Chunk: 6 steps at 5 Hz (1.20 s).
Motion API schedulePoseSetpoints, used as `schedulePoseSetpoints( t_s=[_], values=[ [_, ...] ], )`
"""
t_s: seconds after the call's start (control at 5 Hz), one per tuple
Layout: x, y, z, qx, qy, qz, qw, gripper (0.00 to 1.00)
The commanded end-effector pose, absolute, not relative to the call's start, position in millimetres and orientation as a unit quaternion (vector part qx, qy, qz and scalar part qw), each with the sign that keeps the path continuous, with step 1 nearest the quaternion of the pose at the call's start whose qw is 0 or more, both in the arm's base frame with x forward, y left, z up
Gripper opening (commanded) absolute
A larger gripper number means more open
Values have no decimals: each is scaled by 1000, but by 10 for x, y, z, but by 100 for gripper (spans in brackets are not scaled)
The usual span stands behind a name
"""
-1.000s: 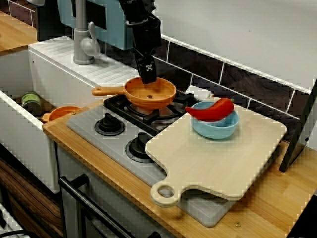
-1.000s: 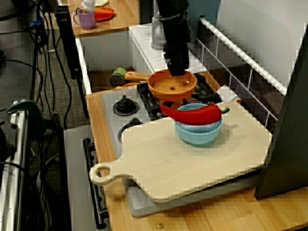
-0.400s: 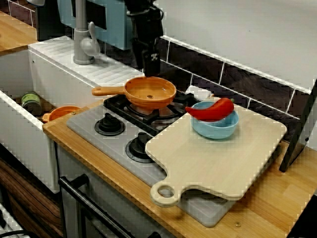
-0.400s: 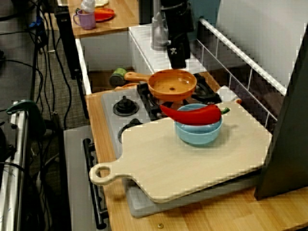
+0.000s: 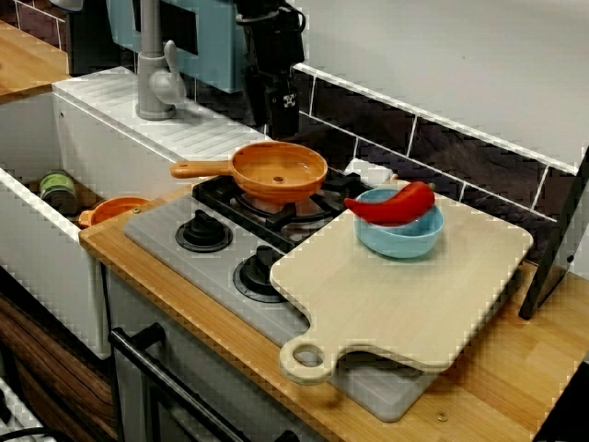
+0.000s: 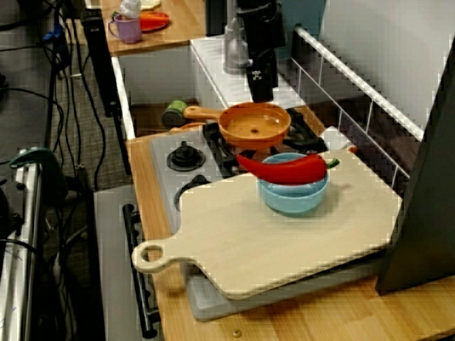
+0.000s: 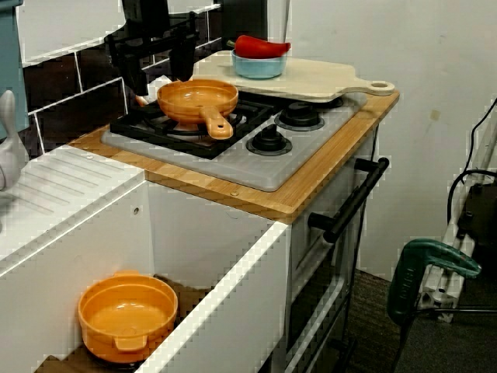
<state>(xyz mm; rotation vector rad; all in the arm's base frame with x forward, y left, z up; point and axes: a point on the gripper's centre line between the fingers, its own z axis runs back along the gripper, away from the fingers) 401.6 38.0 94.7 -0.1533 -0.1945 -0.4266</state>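
The gripper (image 7: 159, 76) hangs above the wall-side rim of the orange frying pan (image 7: 198, 102), jaws wide apart and empty. The pan's handle (image 5: 198, 168) points toward the sink (image 5: 41, 241).

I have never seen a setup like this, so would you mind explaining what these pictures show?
This is a small kitchen counter with one robot arm working at it. The arm ends in a black gripper, a clamp with two fingers. It hangs just above and behind an orange pan that sits on the stove. Its fingers are spread and hold nothing.

Three fixed cameras look on: one from the front, one from the board end of the counter, and one from the sink side.

A wooden cutting board lies over the right part of the stove. On it stands a blue bowl with a red chili pepper resting across its rim. Down in the sink sits an orange pot.
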Motion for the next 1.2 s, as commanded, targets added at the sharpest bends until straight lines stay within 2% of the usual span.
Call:
schedulePoseSetpoints(
  t_s=[0.0, 0.2, 0.6, 1.0],
  values=[
    [3822, 249, 1353, -44, -143, -257, 955, 100],
    [3662, 390, 1413, -52, -152, -268, 950, 100],
    [3620, 747, 1454, -49, -156, -280, 946, 100],
    [3375, 741, 1275, -47, -147, -324, 933, 100]
  ],
)
